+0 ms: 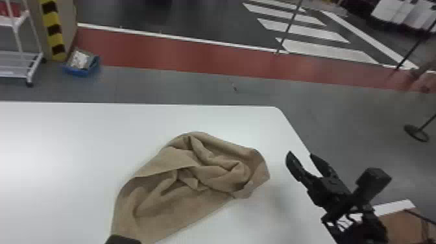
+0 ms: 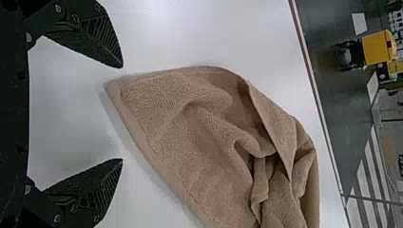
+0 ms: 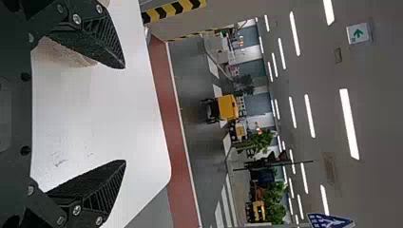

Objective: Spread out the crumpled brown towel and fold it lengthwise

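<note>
The brown towel (image 1: 194, 175) lies crumpled on the white table, with twisted folds toward its right end and a flatter part toward the lower left. In the head view my right gripper (image 1: 300, 157) stands open beyond the towel's right end, near the table's right edge. A dark piece of my left gripper (image 1: 123, 240) shows at the bottom edge, by the towel's lower left end. The left wrist view has my left gripper (image 2: 121, 114) open, a corner of the towel (image 2: 190, 123) just past its fingertips. In the right wrist view my right gripper (image 3: 124, 114) has nothing between its fingers.
The white table (image 1: 65, 136) ends at a far edge and a slanting right edge. Beyond it on the floor are a blue bin (image 1: 81, 66), a white rack (image 1: 19, 58) and a round stand base (image 1: 416, 133). A brown box (image 1: 402, 227) sits at the lower right.
</note>
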Action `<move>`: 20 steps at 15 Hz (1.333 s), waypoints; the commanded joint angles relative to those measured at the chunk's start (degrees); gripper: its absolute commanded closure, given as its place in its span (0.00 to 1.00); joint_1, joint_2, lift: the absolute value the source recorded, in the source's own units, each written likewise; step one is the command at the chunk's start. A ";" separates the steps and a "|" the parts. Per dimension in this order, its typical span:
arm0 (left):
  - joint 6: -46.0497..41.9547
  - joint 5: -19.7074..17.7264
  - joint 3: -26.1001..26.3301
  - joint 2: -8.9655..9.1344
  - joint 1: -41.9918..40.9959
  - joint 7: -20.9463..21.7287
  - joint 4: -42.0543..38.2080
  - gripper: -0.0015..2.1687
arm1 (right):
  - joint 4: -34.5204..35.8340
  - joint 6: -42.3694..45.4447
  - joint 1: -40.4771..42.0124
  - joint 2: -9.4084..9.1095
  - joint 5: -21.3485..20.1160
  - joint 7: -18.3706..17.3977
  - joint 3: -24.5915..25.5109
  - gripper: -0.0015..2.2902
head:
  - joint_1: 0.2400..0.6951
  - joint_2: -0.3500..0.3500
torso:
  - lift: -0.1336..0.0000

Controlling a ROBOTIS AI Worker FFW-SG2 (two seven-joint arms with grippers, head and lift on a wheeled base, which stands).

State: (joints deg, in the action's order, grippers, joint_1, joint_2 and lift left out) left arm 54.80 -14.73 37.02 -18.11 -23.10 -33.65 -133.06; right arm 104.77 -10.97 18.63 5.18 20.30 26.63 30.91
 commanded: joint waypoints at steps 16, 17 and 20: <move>1.06 -0.13 -0.63 0.01 2.01 -0.36 0.96 0.58 | 0.70 0.10 -0.09 0.00 0.09 0.00 -0.32 0.09 | 1.00 0.00 | 0.07; 1.06 -0.13 -0.63 0.01 2.01 -0.36 1.05 0.58 | 0.70 0.10 -0.09 0.00 0.18 0.00 -0.32 0.09 | 1.00 0.00 | 0.07; 0.01 -0.04 -0.54 -0.25 1.75 -0.98 0.44 0.58 | 1.32 -0.07 0.09 -0.18 0.26 0.00 -0.14 0.09 | 1.00 0.00 | 0.07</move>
State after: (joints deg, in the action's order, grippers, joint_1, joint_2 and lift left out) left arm 55.50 -14.81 36.39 -18.18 -21.17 -34.41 -132.21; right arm 105.65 -10.90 18.57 5.17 20.52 26.63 30.71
